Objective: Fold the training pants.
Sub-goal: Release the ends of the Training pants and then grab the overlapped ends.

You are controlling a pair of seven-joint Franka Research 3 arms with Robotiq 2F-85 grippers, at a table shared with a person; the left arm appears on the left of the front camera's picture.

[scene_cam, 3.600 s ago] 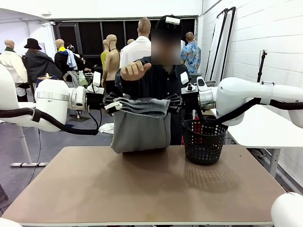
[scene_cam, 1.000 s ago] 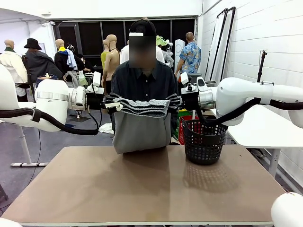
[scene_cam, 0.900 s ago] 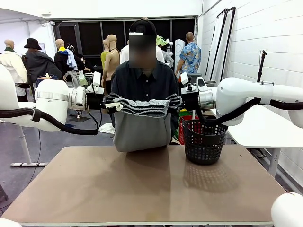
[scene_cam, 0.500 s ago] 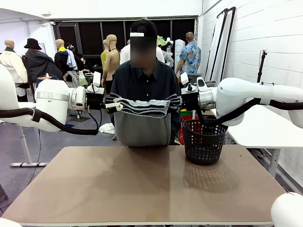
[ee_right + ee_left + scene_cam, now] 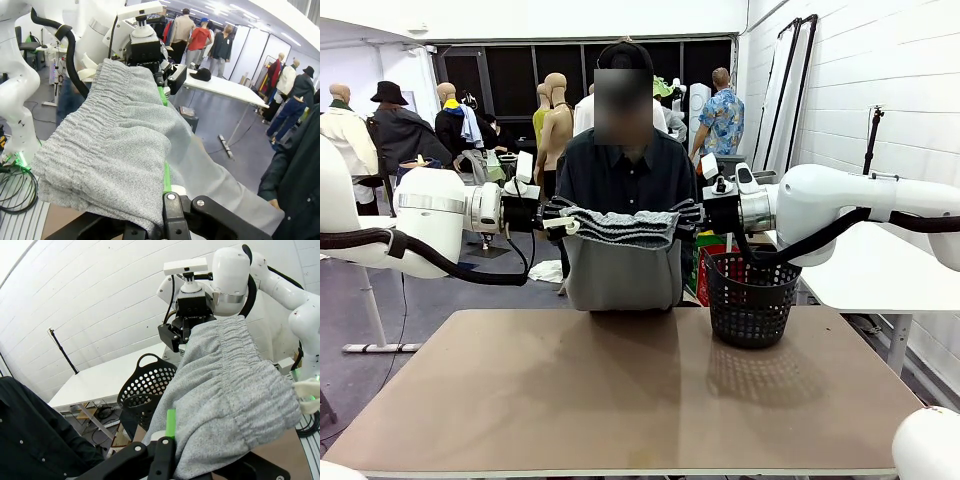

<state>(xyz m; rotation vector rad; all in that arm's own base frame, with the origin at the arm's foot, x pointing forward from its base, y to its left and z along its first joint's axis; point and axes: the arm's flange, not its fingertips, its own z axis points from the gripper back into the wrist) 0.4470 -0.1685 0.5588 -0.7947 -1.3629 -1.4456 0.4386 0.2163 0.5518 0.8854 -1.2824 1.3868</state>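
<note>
The training pants [image 5: 620,270] hung in the air over the far edge of the tabletop [image 5: 620,400]. Their gathered waistband was stretched level between the left gripper [image 5: 553,218] and the right gripper [image 5: 688,215], probably so the cloth below would drop flat for a fold. The lower edge reached about to the tabletop's far rim, in front of the person [image 5: 625,170], with the black mesh basket [image 5: 752,298] just beside on the robot's right. In the left wrist view, that arm's jaws pinched one waistband corner, a green pad [image 5: 170,422] pressed against the grey jersey. In the right wrist view, its jaws likewise clamped the opposite corner, with bunched cloth draped over them.
</note>
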